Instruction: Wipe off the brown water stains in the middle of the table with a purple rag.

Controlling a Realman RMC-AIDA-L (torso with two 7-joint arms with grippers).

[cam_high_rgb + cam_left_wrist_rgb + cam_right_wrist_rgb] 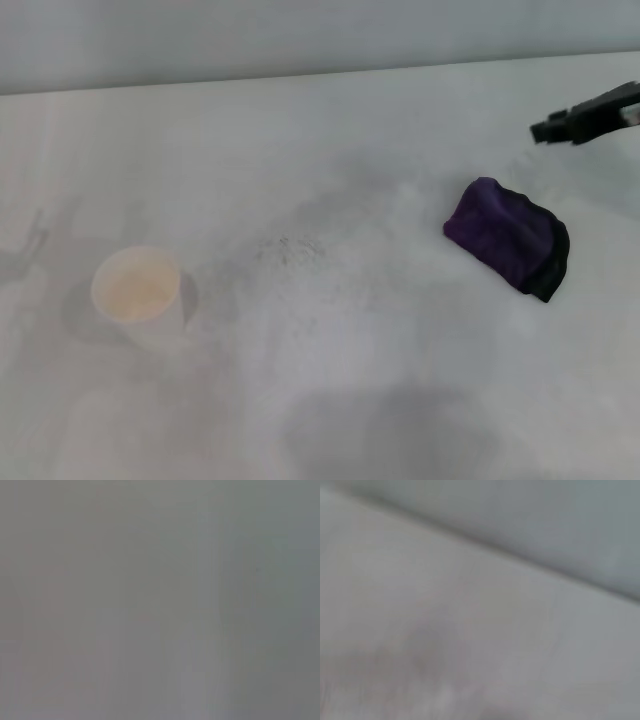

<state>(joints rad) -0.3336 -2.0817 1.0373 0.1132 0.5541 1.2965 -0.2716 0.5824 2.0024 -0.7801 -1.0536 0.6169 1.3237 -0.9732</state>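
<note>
The purple rag (508, 238) lies bunched on the right of the white table (350, 380), its black edge toward the near right. My right gripper (585, 118) shows as a dark shape at the far right edge, beyond the rag and apart from it, holding nothing. No brown water stains can be made out; the table's middle shows only faint dark speckling (290, 247). My left gripper is out of view. The left wrist view is plain grey. The right wrist view shows only bare tabletop (445, 630) and its far edge.
A white paper cup (137, 292) with a pale tan inside stands upright at the near left. The table's far edge (300, 75) meets a grey wall. A broad grey shadow (390, 430) lies on the near middle of the table.
</note>
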